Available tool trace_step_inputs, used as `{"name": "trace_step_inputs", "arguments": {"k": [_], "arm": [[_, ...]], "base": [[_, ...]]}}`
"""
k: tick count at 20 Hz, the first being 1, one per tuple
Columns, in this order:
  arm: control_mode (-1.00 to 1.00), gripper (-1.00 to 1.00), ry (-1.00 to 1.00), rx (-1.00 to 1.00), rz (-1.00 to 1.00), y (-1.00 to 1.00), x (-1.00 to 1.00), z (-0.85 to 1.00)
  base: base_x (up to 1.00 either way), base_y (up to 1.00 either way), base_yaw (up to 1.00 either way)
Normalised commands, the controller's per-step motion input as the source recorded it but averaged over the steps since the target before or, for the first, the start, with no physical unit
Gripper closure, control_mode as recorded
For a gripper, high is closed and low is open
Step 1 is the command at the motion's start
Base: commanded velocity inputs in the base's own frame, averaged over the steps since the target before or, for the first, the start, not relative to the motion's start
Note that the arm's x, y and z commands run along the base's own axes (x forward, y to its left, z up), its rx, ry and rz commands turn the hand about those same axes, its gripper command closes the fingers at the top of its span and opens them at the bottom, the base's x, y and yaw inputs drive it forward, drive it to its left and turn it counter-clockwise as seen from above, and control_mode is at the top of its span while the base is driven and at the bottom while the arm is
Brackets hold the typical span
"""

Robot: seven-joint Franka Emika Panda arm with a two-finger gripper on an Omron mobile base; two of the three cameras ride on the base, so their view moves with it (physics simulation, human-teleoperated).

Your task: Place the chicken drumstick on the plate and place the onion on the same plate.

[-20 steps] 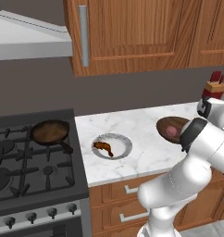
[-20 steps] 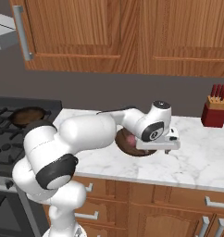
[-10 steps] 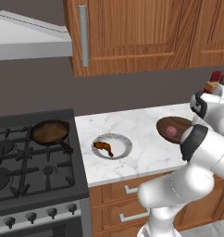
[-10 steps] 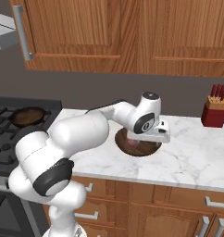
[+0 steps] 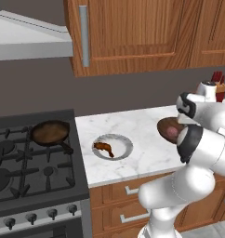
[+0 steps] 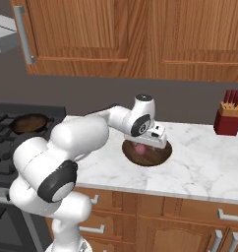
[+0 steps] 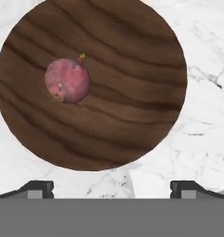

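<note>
Marble counter [image 5: 142, 135] runs beside a black stove under wooden cabinets. On it, the chicken drumstick [image 5: 104, 148] already lies on the plate [image 5: 125, 142], so that half looks done. The onion [image 7: 67, 80] sits apart on a round wooden board [image 7: 132, 92] to the right. Above it hovers the gripper [image 7: 112, 190], its fingers spread wide and empty; grasping and carrying the onion remain.

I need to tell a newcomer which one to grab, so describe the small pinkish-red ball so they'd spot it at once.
On the white marble counter, right of the stove, lies a round dark wooden board. The onion sits on it, a smooth pinkish-red ball, the board's sole item, under the gripper.
</note>
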Motion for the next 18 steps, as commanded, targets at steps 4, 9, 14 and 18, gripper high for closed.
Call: {"name": "trace_step_inputs", "arguments": {"k": [4,9,14,18], "arm": [[-1.00,-1.00,0.00,0.02,-0.16,0.11,0.39,-0.22],[-1.00,-1.00,0.00,0.05,-0.09,0.17,0.34,-0.32],[-1.00,-1.00,0.01,0.09,-0.03,0.02,0.34,-0.18],[-1.00,-1.00,0.04,0.01,0.00,0.00,0.29,-0.05]], "base": [[0.00,0.00,0.00],[0.00,0.00,0.00],[0.00,0.00,0.00],[0.00,0.00,0.00]]}}
